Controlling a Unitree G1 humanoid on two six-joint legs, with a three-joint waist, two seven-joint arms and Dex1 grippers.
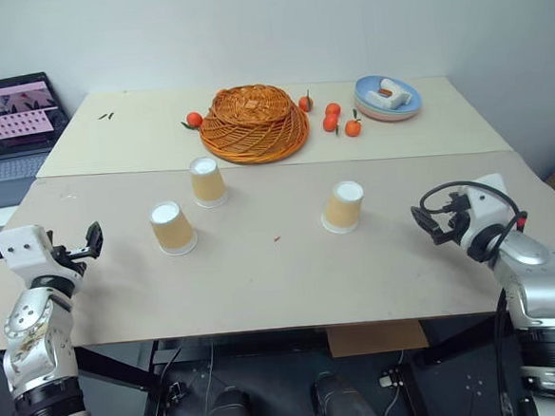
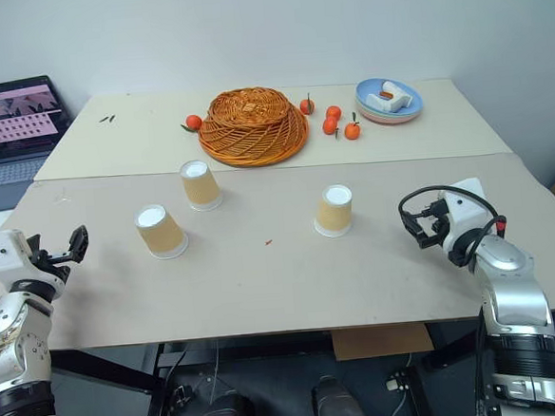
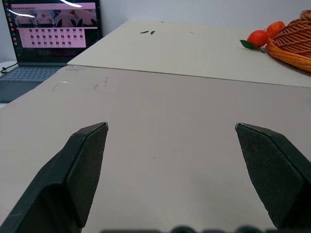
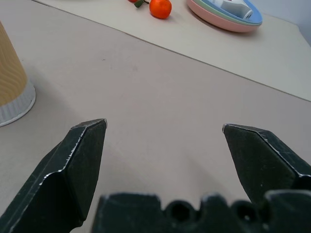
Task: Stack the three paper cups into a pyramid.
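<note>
Three paper cups stand upside down and apart on the near table: one toward the basket, one to its front left, one right of centre. Each is tan with a white base on top. My left gripper hovers open at the table's left edge, well left of the cups, with nothing between its fingers. My right gripper is open near the right edge, a short way right of the right-hand cup, which is off to one side of the open jaws.
An upturned wicker basket sits on the far table with small oranges around it. A blue plate holding a white object lies at the back right. A laptop stands open to the far left.
</note>
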